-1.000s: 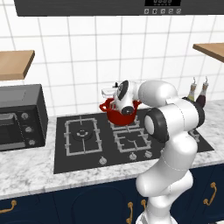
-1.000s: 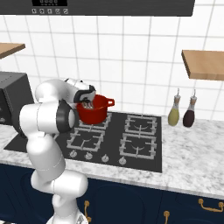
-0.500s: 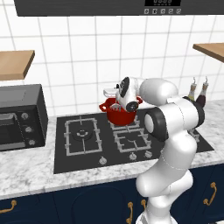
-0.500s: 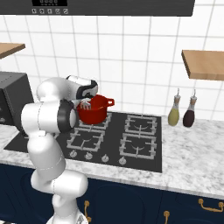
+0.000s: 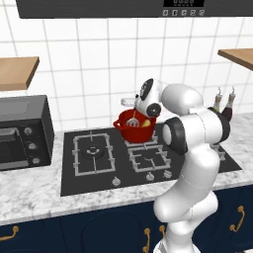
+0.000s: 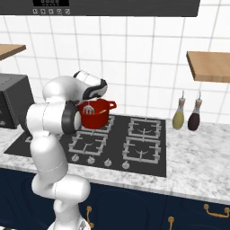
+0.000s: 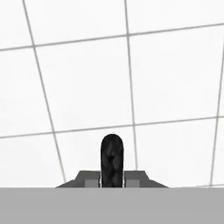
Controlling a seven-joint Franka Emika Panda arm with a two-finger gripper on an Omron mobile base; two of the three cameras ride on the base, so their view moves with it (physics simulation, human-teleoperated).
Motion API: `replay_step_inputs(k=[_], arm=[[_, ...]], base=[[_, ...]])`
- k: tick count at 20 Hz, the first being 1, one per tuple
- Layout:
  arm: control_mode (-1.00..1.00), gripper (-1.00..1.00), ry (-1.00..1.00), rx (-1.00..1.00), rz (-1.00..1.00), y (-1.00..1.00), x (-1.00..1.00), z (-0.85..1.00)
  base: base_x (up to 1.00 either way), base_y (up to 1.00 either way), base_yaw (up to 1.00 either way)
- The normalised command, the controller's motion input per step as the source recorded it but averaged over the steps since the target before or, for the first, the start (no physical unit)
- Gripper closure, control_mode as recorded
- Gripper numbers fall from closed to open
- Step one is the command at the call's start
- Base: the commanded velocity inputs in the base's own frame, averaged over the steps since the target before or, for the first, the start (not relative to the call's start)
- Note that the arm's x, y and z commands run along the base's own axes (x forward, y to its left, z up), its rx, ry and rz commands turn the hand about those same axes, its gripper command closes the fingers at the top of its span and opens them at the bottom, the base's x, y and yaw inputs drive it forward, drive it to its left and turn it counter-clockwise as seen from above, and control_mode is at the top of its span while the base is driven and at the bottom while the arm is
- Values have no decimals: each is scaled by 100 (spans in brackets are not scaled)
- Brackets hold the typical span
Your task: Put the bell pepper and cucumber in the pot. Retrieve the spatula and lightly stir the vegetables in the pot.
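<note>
The red pot (image 5: 129, 132) (image 6: 92, 117) stands on the hob's back burner, the left one of the right-hand pair. My gripper (image 5: 127, 102) (image 7: 111, 159) hangs just above its rim, shut on the spatula's black handle. The spatula's slotted grey head (image 5: 132, 120) (image 6: 89, 109) dips inside the pot. A yellow piece, apparently the bell pepper (image 5: 145, 123) (image 6: 103, 111), lies in the pot beside the head. I cannot make out the cucumber; the pot's wall hides most of the inside. In the hand view the fingertips stand apart, with the spatula's black handle between them, against the white tiled wall.
The black hob (image 5: 94, 165) (image 6: 143, 148) has several burners on a marble counter. A dark toaster oven (image 5: 20, 131) stands at the left. Two pale-capped bottles (image 6: 179, 117) (image 6: 194, 117) stand at the right by the wall. Wooden shelves (image 6: 209, 65) and a hood hang above.
My hand has shifted slightly to the right above the pot with the spatula still in it. The pot has moved slightly.
</note>
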Motion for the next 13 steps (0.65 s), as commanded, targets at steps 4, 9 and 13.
replay_step_inputs(k=[4,9,13], arm=[[-100,100,8,0,0,-1,0,0],[-100,100,5,0,0,0,0,-10],[-100,100,0,-3,0,0,0,-46]], base=[[0,0,0],[0,0,0],[0,0,0]])
